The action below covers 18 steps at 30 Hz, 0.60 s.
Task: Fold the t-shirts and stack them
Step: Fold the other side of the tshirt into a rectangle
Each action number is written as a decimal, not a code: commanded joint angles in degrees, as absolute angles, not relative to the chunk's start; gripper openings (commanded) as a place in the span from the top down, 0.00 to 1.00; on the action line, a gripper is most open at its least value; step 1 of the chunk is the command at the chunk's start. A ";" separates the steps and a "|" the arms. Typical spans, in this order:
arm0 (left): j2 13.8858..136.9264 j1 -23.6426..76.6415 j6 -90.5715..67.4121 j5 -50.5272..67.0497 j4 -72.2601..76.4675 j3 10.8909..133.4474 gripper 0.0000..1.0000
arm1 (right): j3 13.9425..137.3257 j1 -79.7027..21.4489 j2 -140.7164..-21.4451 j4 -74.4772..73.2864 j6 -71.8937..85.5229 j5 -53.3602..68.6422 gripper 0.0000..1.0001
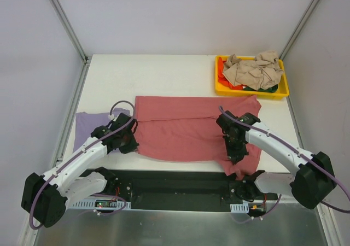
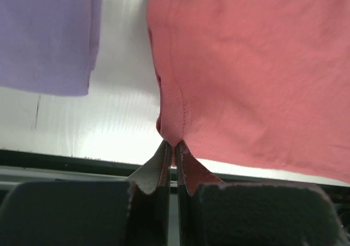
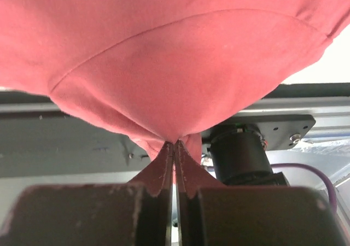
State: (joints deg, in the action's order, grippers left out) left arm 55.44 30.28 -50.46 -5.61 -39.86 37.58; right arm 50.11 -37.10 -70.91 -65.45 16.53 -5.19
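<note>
Tray (image 1: 251, 95): you'll find a yellow plastic one at the far right corner.
Table (image 1: 164, 74): white top, pale walls (image 1: 33, 49) around it.

Dusty red-pink t-shirt (image 1: 186, 128), lavender t-shirt (image 1: 87, 127), beige t-shirt (image 1: 249, 71) (plain, all three), yellow tray (image 1: 249, 93), white table (image 1: 158, 76)

The white table (image 1: 164, 76) bears a pink t-shirt (image 1: 186, 128), lavender t-shirt (image 1: 87, 127), yellow tray (image 1: 240, 93).

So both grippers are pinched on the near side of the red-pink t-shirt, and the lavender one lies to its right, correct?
No: the top external view shows the lavender t-shirt on the left of the red-pink t-shirt, not its right. The left gripper and right gripper are indeed both pinched on its near side.
</note>
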 commanded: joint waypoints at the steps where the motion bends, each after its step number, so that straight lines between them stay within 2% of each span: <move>1: 52.48 29.97 -52.91 -2.37 -44.56 33.40 1.00 | 48.26 -39.19 -67.85 -71.02 14.68 1.30 1.00; 6: 50.98 29.97 -52.91 -2.90 -44.47 33.75 1.00 | 48.60 -39.46 -68.55 -70.05 14.76 0.35 0.99; 11: 54.83 29.97 -51.77 -6.15 -44.39 39.19 1.00 | 55.27 -39.38 -71.71 -73.65 14.59 -11.23 0.97; 18: 61.69 29.36 -52.12 -12.21 -44.38 46.75 1.00 | 66.43 -36.92 -79.88 -75.58 13.27 -21.52 0.96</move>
